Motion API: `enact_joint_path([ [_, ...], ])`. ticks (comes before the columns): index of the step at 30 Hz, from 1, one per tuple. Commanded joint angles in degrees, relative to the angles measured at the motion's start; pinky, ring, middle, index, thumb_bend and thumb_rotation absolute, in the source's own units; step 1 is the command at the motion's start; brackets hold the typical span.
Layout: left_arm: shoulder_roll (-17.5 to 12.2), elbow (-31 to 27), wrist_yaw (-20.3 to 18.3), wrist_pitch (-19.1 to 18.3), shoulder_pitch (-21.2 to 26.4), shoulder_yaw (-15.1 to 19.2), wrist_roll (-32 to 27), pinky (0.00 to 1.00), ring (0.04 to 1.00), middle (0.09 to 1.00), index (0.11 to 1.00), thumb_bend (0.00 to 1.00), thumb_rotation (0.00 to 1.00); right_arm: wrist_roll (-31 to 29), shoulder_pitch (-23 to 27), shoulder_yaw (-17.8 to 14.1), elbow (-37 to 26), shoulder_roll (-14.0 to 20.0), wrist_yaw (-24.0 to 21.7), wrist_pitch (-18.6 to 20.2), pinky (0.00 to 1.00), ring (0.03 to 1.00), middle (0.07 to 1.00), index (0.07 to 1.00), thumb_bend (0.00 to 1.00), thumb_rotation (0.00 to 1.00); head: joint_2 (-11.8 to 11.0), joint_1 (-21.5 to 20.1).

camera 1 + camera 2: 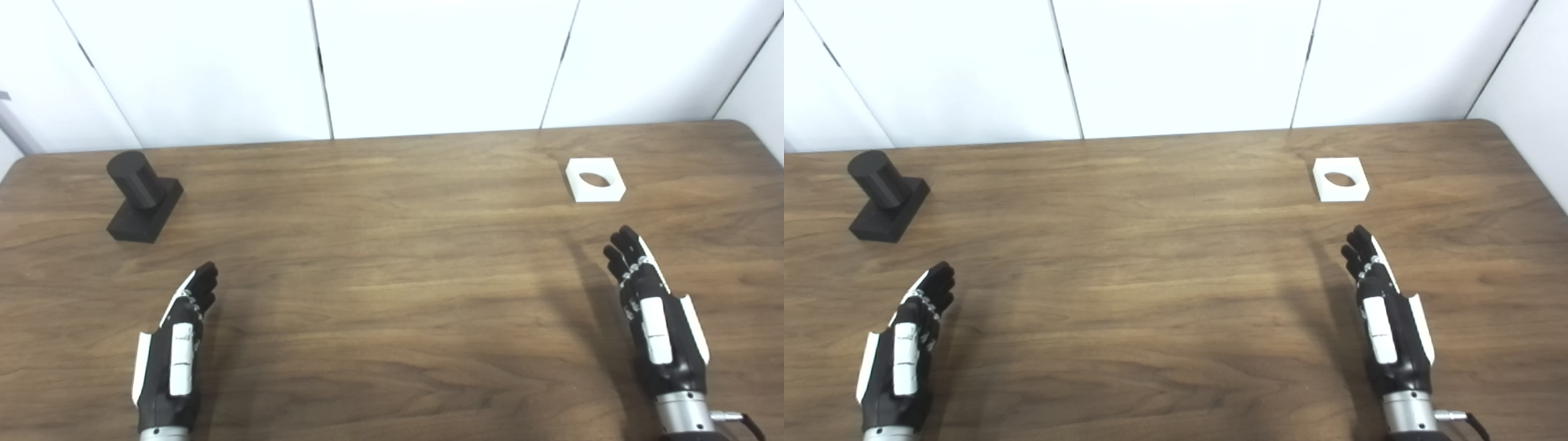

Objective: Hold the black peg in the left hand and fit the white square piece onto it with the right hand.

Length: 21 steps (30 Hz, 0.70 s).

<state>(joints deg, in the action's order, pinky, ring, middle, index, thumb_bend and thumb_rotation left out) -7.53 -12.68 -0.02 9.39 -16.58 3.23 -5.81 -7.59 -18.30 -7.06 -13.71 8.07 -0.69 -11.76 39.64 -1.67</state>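
The left hand (pixel 174 343) hovers low over the table (pixel 392 288), held edge-on with its fingers (pixel 202 285) stretched straight forward and lying together; it holds nothing. The peg (pixel 144 195) stands well beyond those fingertips and a little to their left, near the far left corner: a black cylinder rising from a black block base, untouched, with bare wood between it and the hand.

The right hand (pixel 655 324) is posed the same way on the other side, edge-on, fingers (pixel 623 251) extended and close together, empty. From this angle the thumbs of both hands are hard to make out, so how far they stand off from the palms cannot be told. The white piece (pixel 595 179) lies flat just beyond the right fingertips and slightly to their left, a square slab with a round hole through its middle, near but not touching them.

The two hands are well apart, with open table between them, and white wall panels (pixel 429 61) stand behind the far edge.
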Motion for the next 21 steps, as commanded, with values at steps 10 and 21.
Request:
enact_joint_path([
  [10,1.6,-1.9,0.1,0.6,1.2,0.0,-0.2,0.96,0.935,0.908,0.87,0.66,0.95,-0.3,0.9,-0.4,-1.2,-0.2,-0.3,-1.0,0.97,0.941,0.949,0.94,0.54,0.93,0.1,-0.1],
  [21,1.5,-1.7,0.1,0.9,1.2,0.1,-0.1,0.94,0.928,0.906,0.869,0.68,0.95,-0.2,0.9,-0.4,-1.2,-0.2,-0.2,-1.1,0.97,0.939,0.952,0.945,0.54,0.93,0.0,0.0],
])
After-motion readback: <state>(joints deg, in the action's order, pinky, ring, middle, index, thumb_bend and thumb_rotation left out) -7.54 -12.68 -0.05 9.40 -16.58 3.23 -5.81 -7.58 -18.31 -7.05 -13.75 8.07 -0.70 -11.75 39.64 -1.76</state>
